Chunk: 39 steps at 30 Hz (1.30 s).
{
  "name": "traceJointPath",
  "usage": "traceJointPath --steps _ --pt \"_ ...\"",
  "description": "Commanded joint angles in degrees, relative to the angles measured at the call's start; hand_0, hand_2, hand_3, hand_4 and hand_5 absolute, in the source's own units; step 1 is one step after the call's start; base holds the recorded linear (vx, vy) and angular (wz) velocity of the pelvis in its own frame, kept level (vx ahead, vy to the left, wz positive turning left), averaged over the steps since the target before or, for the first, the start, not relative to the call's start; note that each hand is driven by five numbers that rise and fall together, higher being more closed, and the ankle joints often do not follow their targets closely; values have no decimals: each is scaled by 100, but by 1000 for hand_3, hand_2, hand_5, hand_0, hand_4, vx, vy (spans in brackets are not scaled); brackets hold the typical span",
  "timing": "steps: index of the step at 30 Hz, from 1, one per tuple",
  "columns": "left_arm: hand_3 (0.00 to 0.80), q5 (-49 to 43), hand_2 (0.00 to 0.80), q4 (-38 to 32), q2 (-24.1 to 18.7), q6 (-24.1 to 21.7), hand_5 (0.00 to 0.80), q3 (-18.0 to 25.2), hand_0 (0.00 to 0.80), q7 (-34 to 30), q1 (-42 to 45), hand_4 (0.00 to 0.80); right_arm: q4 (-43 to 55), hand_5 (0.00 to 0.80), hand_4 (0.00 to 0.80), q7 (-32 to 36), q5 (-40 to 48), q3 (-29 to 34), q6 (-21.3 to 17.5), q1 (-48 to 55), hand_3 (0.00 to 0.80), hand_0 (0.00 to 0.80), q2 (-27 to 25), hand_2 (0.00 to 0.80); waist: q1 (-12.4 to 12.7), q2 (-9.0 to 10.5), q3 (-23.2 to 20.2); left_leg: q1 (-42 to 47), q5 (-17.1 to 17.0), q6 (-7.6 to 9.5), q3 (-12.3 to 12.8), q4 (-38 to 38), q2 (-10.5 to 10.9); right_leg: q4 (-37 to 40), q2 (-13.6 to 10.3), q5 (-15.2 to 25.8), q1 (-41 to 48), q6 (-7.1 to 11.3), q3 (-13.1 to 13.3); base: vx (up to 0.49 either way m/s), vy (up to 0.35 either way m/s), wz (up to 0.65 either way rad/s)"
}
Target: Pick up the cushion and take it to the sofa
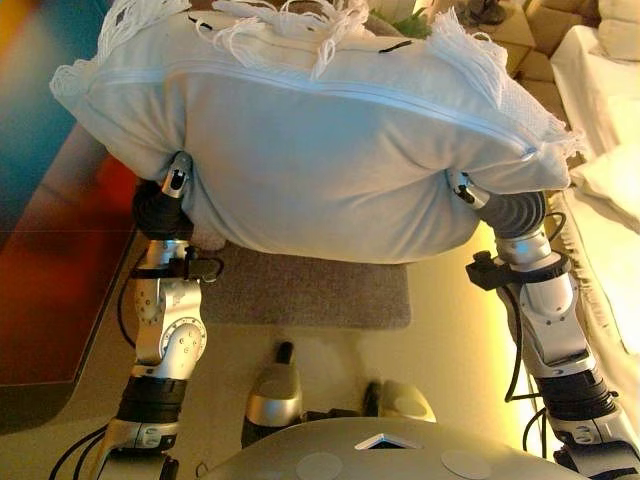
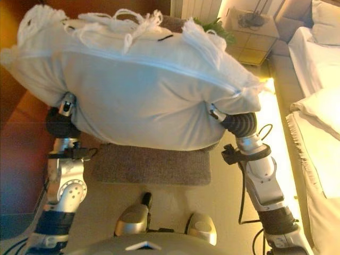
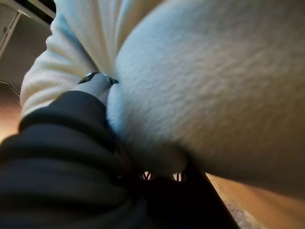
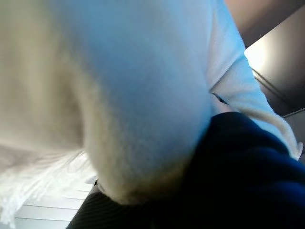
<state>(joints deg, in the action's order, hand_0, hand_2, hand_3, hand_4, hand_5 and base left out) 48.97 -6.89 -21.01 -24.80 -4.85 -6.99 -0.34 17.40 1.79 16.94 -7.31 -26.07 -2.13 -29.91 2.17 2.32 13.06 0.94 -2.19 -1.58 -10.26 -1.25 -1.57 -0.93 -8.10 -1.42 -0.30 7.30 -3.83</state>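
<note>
A big white cushion with a fringed edge and a zip along its side is held up in the air in front of me, between both hands. My left hand presses in under its left end and my right hand under its right end. The cushion covers most of each hand, and only the dark wrist covers and a bit of silver show. In the left wrist view the cushion bulges against the left hand. In the right wrist view the cushion lies tight against the right hand.
A grey-brown chair stands on the floor below the cushion. At the right stands a pale bed with white pillows on it. A dark reddish table runs along the left. A small side table and a green plant stand behind.
</note>
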Motion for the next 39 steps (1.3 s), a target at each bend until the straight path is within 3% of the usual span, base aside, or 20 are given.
traceJointPath --steps 1,4,8,13,15,18,24,30,36,39 --pt "800 -306 800 -790 -143 -226 800 -397 800 -366 -171 800 81 800 800 -118 78 41 -227 -572 800 800 71 800 216 171 -407 147 104 -48 459 78 -27 -118 -137 842 -44 92 -46 261 -168 108" --pt "800 -372 800 -770 -156 -227 800 -389 800 -238 -83 800 120 800 800 26 271 61 -107 -601 800 800 -34 800 260 163 -568 270 158 -147 400 154 -182 137 -87 710 230 35 -139 201 -179 78" --pt "800 -298 800 -765 -114 -168 800 -245 800 -126 56 800 234 800 800 131 200 -35 -31 -584 800 800 -71 800 333 148 -670 213 170 -328 503 -158 -374 279 -42 585 497 -110 -332 140 -188 23" --pt "800 -286 800 -639 -16 -85 800 -196 800 -112 104 800 -133 800 800 75 144 -273 95 -714 800 800 -14 800 336 121 -505 -216 -68 -371 570 -1421 -296 41 33 382 554 -388 -518 46 -135 10" --pt "800 -338 800 -572 57 83 800 -258 800 -53 103 800 -318 800 800 -29 161 -331 187 -723 800 800 26 800 320 96 -445 -312 -169 -390 788 -1453 -354 7 81 334 642 -435 -590 49 -36 19" --pt "800 -507 800 -333 111 234 800 -382 800 135 -71 800 -597 800 800 -91 161 -373 365 -818 800 800 77 800 288 -1 -459 -215 -361 -489 970 -876 -524 77 106 267 800 -401 -682 80 80 45" --pt "800 -1640 800 543 120 746 800 -801 800 784 -584 800 -1245 800 800 -104 476 -613 896 -976 800 800 184 800 102 -112 -674 300 -272 -543 1073 -107 -565 342 39 300 994 -326 -702 135 128 16" --pt "800 -2268 800 1621 135 1492 800 -1058 800 1091 -884 800 -2034 800 800 -354 505 -885 1194 -821 800 800 635 800 -36 -255 -736 552 -46 -536 1225 158 -503 492 -67 431 1018 -210 -629 126 77 3" --pt "800 -2452 800 3076 395 1995 800 -1609 800 1729 -2249 800 -3699 800 800 -1002 884 -1132 1668 -2047 800 800 1005 800 -217 -429 -590 405 9 -510 1331 325 -399 529 -196 556 642 -88 -556 -74 65 -5" --pt "800 -2708 800 3517 474 2277 800 -1814 800 1914 -2694 800 -4043 800 800 -1227 993 -1209 1918 -2347 800 800 1072 800 -306 -467 -516 403 14 -487 1368 414 -370 547 -232 580 562 -47 -514 -64 20 -3"
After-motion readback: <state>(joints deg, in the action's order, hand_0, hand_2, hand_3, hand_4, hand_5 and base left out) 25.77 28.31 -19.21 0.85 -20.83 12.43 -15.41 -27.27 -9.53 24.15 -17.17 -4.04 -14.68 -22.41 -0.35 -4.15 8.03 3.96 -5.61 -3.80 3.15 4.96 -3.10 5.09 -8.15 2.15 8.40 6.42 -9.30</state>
